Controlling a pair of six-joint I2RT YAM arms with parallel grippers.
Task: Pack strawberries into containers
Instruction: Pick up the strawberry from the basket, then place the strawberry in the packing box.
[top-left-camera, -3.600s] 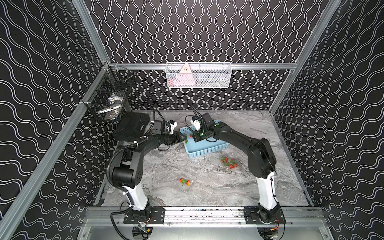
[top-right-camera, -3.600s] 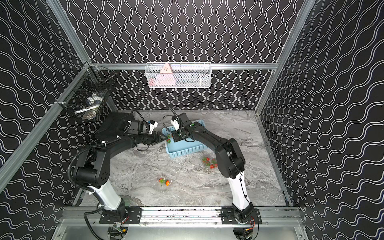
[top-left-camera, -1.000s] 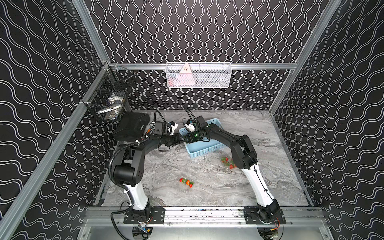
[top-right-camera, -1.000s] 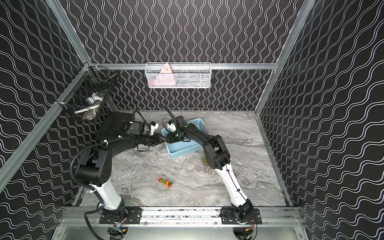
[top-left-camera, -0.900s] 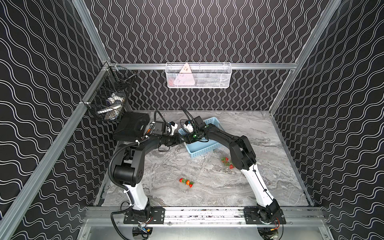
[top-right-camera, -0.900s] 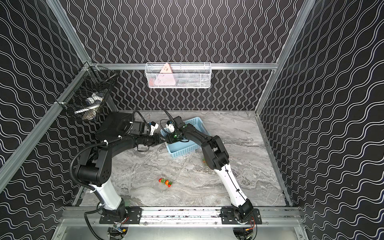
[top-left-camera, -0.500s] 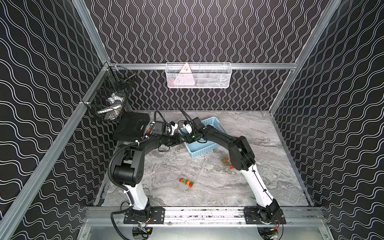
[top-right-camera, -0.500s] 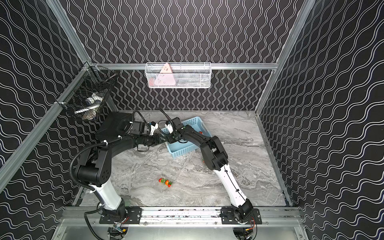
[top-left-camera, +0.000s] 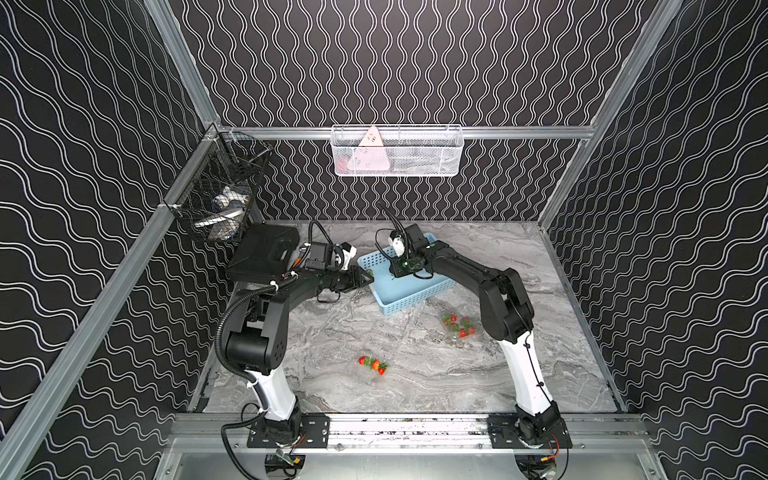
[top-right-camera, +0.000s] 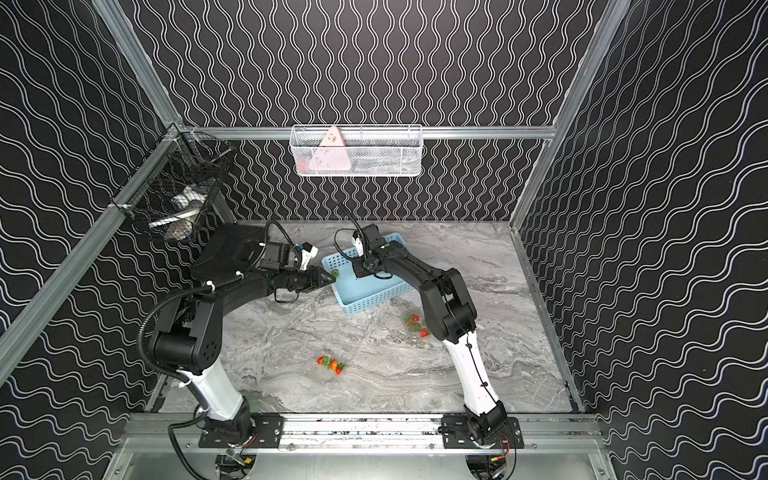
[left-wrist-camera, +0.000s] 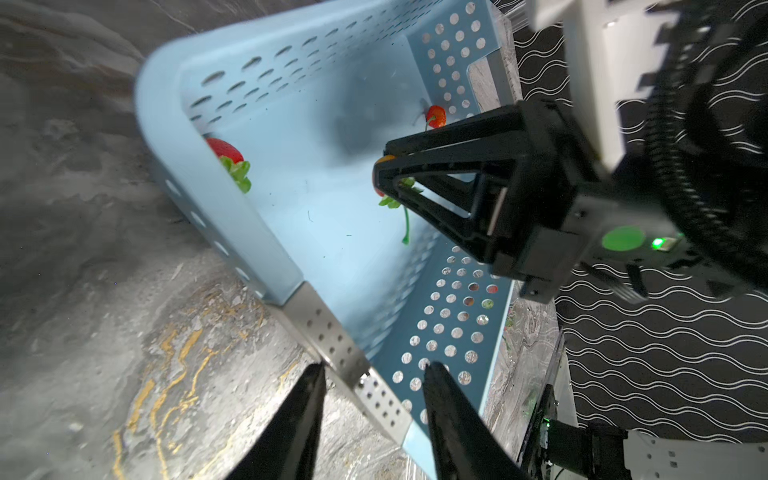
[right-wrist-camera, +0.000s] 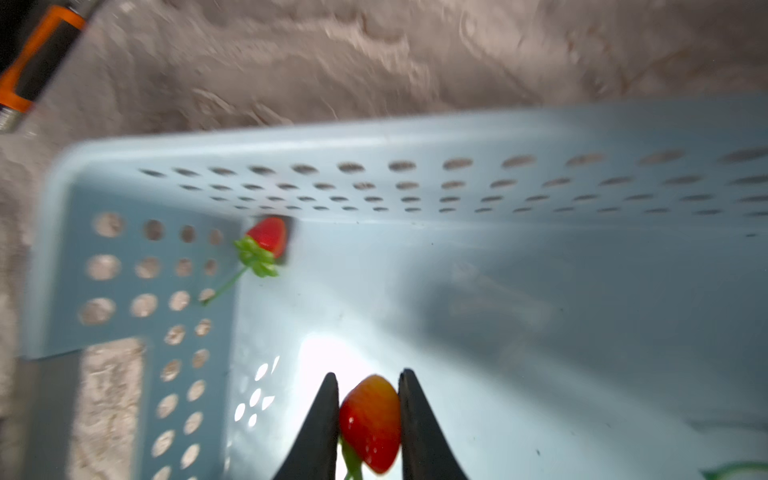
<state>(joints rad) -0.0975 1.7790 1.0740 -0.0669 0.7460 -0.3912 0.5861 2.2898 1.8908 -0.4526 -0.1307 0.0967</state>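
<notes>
left gripper (left-wrist-camera: 374, 368) part open astride the blue basket (left-wrist-camera: 216, 208) rim, likely steadying it, while right gripper (right-wrist-camera: 368, 376), inside the basket, pinches one strawberry (right-wrist-camera: 370, 419) by its sides, lifted or not i cannot tell; clear container (top-left-camera: 457, 326) sits well apart on the table (top-left-camera: 415, 395), probably its destination.

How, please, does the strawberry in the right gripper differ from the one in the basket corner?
The gripped strawberry is pinched in the right gripper; the corner strawberry lies loose against the blue basket's wall. The gripped one is orange-tipped; the corner one all red. Both have green tops.
</notes>
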